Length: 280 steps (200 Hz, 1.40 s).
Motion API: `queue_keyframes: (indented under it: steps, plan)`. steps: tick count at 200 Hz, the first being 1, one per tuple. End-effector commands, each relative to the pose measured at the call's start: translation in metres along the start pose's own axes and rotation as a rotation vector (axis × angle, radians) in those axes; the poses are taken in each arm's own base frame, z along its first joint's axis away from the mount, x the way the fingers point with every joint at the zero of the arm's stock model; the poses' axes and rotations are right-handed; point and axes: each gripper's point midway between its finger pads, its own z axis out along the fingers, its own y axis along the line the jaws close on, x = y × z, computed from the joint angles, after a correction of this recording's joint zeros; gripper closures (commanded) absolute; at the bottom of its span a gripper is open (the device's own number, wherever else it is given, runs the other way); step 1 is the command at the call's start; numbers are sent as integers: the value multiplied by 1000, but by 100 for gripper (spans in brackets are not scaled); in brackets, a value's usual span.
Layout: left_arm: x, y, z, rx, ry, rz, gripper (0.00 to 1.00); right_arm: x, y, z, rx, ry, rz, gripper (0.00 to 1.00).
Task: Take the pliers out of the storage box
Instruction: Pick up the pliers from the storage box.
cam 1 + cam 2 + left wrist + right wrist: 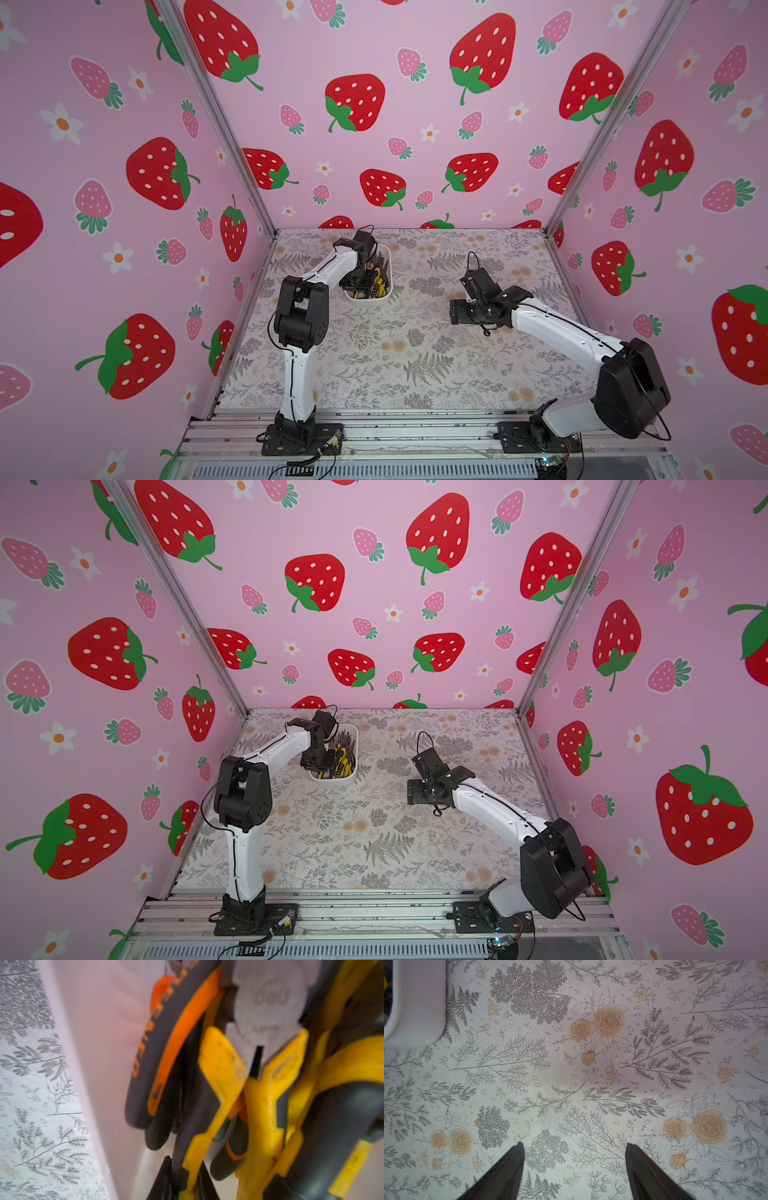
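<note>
The left gripper (186, 1169) pinches yellow pliers (220, 1076) in the box (366, 300) and must lift next; the right gripper (575, 1144) hangs wide open.

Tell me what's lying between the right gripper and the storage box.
Nothing: only bare floral table lies between the right gripper and the storage box, seen in both top views.

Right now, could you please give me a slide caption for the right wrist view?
Open right gripper poised above the floral-print table, a corner of the white storage box in view.
</note>
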Motion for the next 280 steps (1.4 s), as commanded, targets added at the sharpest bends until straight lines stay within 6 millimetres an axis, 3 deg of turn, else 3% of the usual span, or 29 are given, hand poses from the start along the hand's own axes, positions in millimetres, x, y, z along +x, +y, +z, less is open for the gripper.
queue_keyframes:
  steps: [1,71,124,168,194,233,255,280]
  plan:
    - [-32,13,-65,-52,-169,-22,100,0,-4,-8,-6,-16,14,18]
    - [-44,23,-108,-253,-247,94,100,-1,-4,-15,-17,-30,25,19]
    - [-32,-16,-142,33,-359,33,100,-8,0,-29,-52,-57,32,20]
    - [3,-51,-152,131,-440,72,100,-38,8,-57,-51,-80,46,16]
    - [19,-68,-149,134,-523,119,100,-67,22,-79,-95,-110,71,12]
    - [34,-78,-148,107,-614,137,100,-114,47,-115,-199,-172,140,9]
    - [39,-88,-149,111,-617,167,100,-130,59,-117,-242,-116,176,9]
    - [42,-101,-149,122,-614,192,100,-137,88,-111,-398,-24,233,14]
